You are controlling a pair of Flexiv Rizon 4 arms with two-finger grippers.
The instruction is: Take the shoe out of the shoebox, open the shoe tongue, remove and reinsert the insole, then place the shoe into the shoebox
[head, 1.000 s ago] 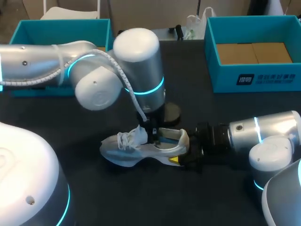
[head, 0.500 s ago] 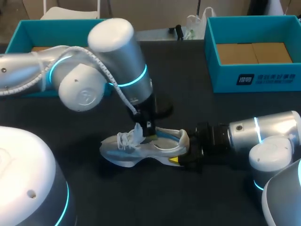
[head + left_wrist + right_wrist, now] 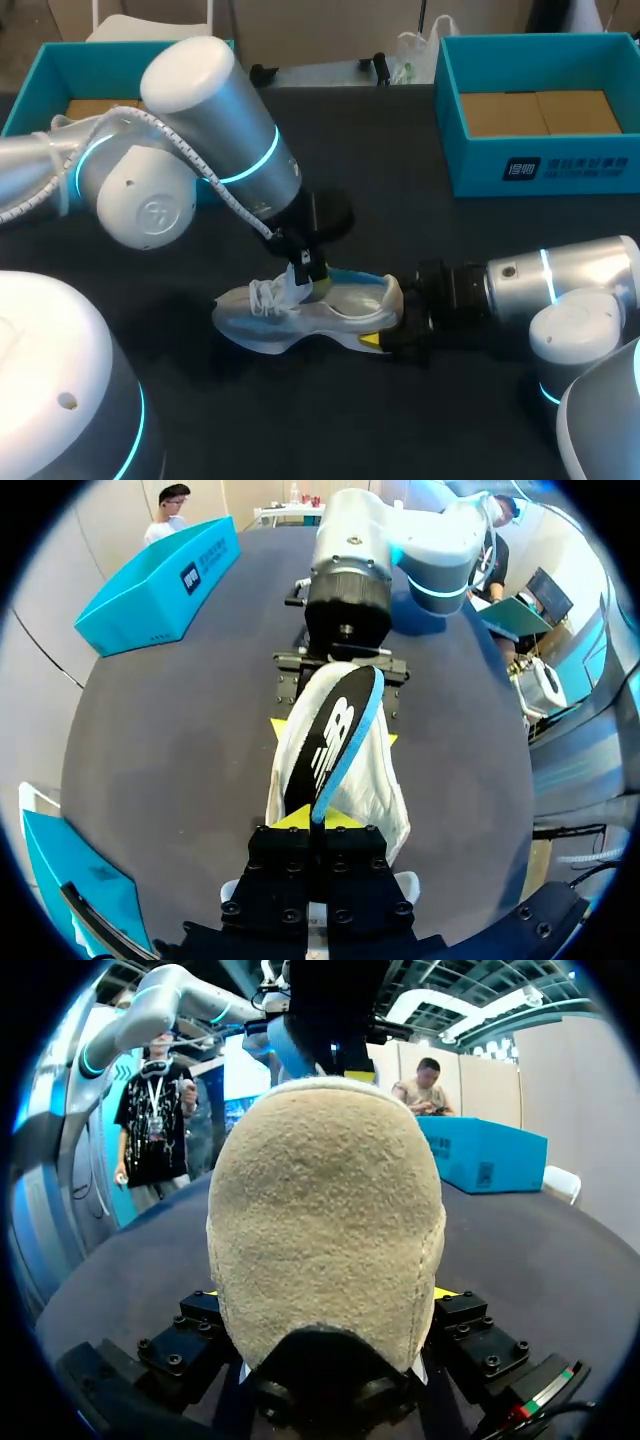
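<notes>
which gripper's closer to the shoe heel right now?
Right. The right gripper is clamped on the heel of the shoe from both sides; the left gripper is over the shoe's middle, pinching the insole.

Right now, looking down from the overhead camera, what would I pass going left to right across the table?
Left box → shoe, the left claw pinching its insole → right claw gripping the heel → right arm. The right box overlaps that arm, so I skip it.

White shoe (image 3: pixel 300 318) stands upright, blue-edged insole (image 3: pixel 332 735) sticking up from it.
</notes>
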